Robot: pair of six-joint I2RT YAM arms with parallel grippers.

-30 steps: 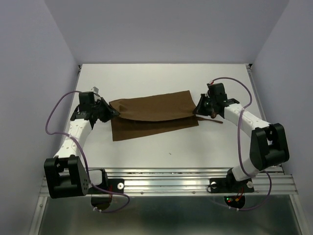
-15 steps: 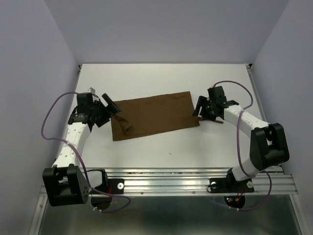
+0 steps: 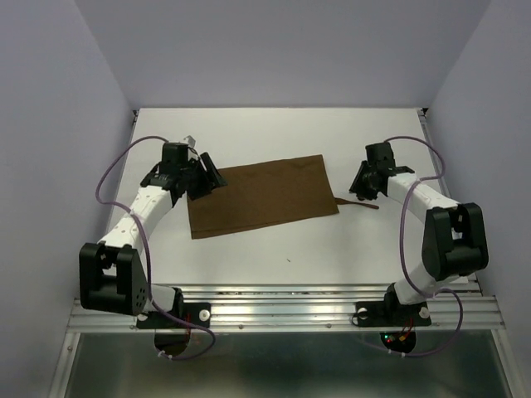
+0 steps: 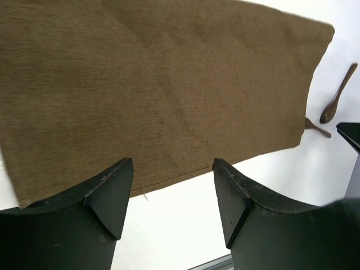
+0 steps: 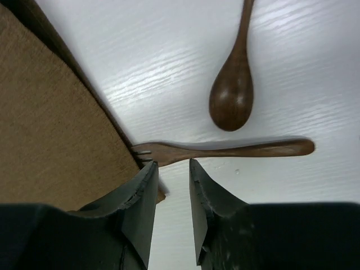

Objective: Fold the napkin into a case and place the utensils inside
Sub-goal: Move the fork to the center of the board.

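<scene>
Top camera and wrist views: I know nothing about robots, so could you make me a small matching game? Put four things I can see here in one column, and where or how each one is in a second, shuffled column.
Things
1. napkin
2. fork
3. spoon
4. left gripper

Places or states
A. lies clear of the napkin, beyond the fork
B. open and empty, above the napkin's edge
C. lies flat on the white table
D. tines right at the napkin's edge

Pairs: 1-C, 2-D, 3-A, 4-B
</scene>
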